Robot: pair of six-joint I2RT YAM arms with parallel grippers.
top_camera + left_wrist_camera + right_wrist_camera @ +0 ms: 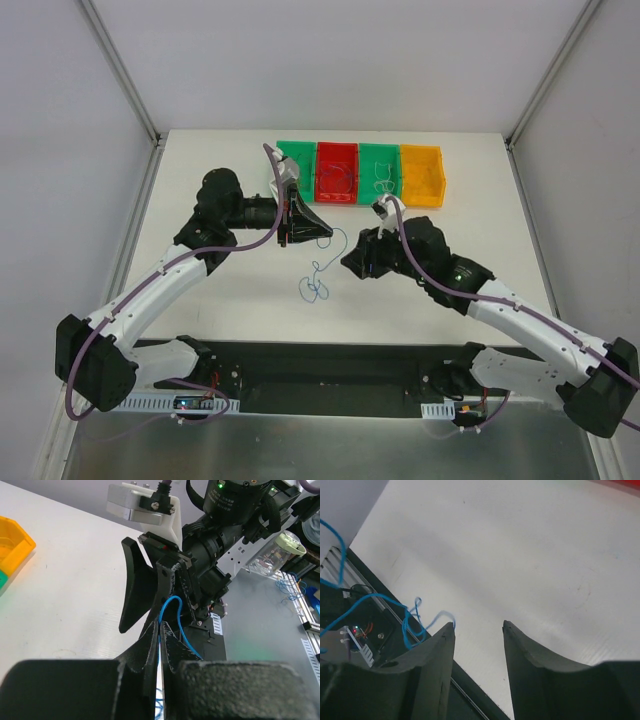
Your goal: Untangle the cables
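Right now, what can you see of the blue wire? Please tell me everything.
The blue wire is one hair-thin, flexible strand, plastic-coated by its look. The left pincer is shut on its upper part, and a small loop stands up just past its tips. From there the wire arcs out and trails toward the near side, ending in a few tight curls over the white table. Whether those curls rest on the table or hang above it I cannot tell.
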